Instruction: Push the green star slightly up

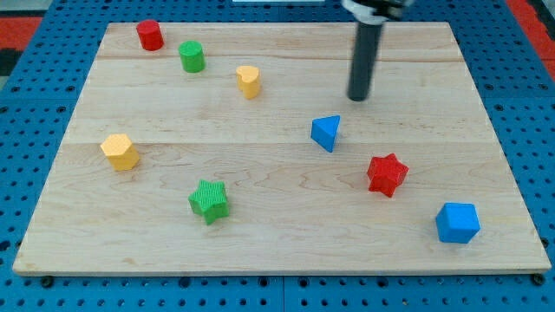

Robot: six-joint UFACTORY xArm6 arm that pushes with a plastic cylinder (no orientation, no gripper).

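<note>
The green star lies on the wooden board at the lower left of centre. My tip is the lower end of a dark rod that comes down from the view's top. It stands far up and to the right of the green star, not touching it. The nearest block to my tip is the blue triangle, just below and left of it.
A red cylinder, a green cylinder and a yellow block sit at the upper left. A yellow hexagon is at the left. A red star and a blue cube are at the lower right.
</note>
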